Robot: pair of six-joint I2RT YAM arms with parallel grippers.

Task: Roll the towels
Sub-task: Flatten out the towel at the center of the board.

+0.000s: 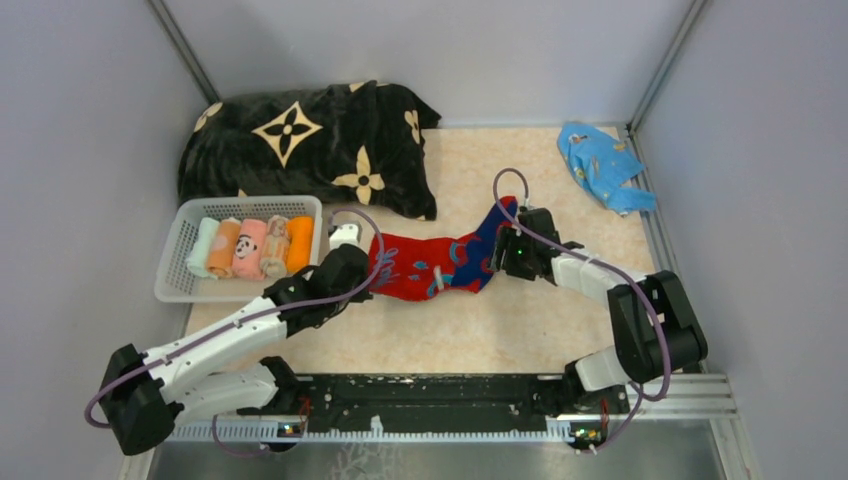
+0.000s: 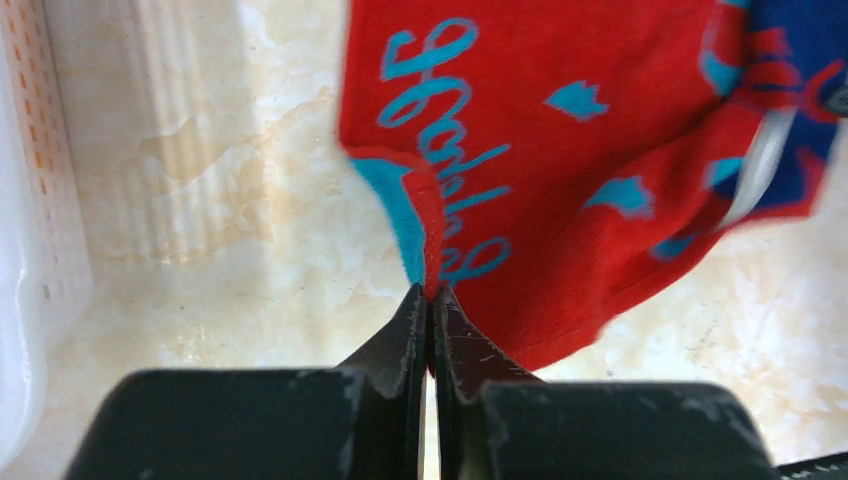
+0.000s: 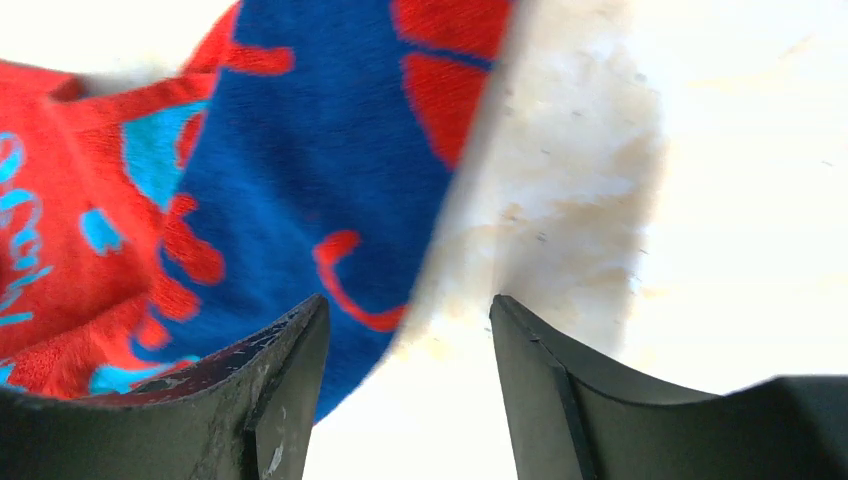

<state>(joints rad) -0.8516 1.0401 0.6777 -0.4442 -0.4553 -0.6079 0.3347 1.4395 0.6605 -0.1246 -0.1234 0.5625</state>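
Left hand [image 2: 430, 300] clenched on red-and-teal towel [image 2: 600, 150], edges blurred; right hand [image 3: 408, 305] released alongside

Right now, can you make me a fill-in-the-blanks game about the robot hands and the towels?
1. The left gripper is squeezed ____ on the edge of the red-and-blue towel.
2. The right gripper is ____, gripping nothing, beside the towel's blue end.
3. In the white basket, the rolled towel with the panda is coloured ____.

Missing words: shut; open; pink.
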